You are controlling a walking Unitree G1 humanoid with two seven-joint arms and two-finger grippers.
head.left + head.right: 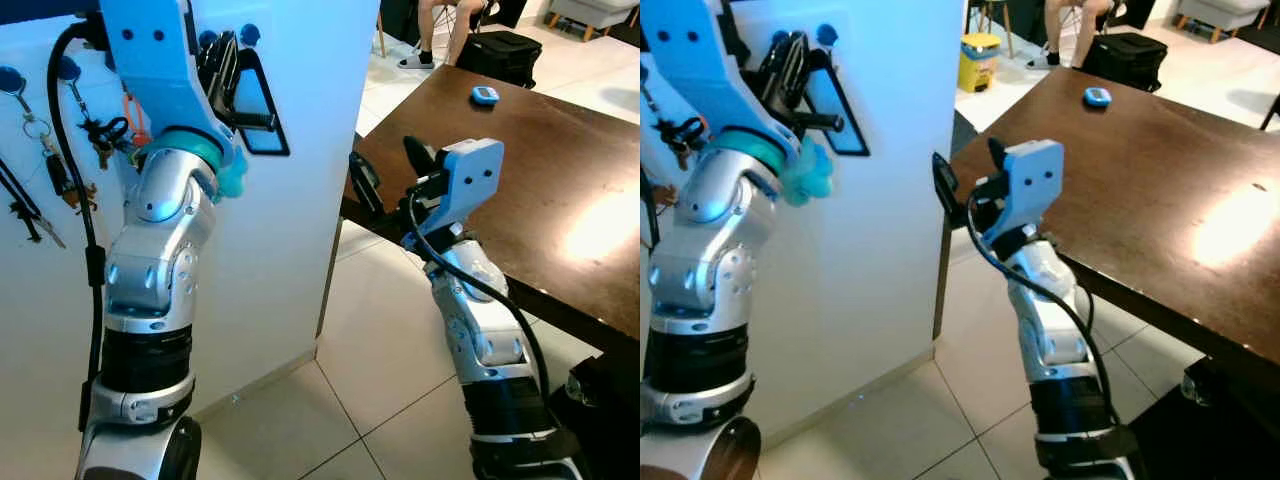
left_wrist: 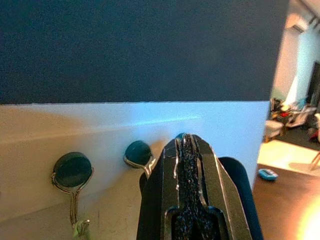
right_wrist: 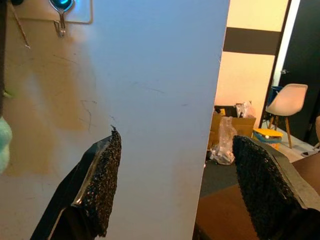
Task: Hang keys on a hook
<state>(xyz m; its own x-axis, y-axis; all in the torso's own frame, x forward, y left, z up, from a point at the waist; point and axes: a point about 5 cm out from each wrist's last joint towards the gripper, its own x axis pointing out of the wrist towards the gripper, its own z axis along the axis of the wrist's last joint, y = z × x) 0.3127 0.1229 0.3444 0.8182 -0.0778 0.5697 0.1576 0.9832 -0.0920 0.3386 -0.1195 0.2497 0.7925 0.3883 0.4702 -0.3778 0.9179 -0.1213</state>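
A bunch of keys (image 1: 103,140) with an orange tag hangs on the white wall panel (image 1: 300,230) under a blue round hook (image 1: 68,68). Another bunch (image 1: 42,150) hangs further left under a second hook (image 1: 12,78). My left gripper (image 1: 222,45) is raised against the panel, just below two more blue hooks (image 2: 138,152). It is shut, its pads pressed flat together with nothing visible between them. A teal fluffy fob (image 1: 805,172) sits beside the left wrist; what it hangs from is hidden. My right gripper (image 1: 390,170) is open and holds nothing, at the panel's corner.
A brown table (image 1: 540,200) fills the right side, with a small blue object (image 1: 485,95) on its far part. A black bag (image 1: 500,50), a person's legs (image 1: 435,30) and a yellow bin (image 1: 980,55) lie beyond. Tiled floor (image 1: 370,350) runs between panel and table.
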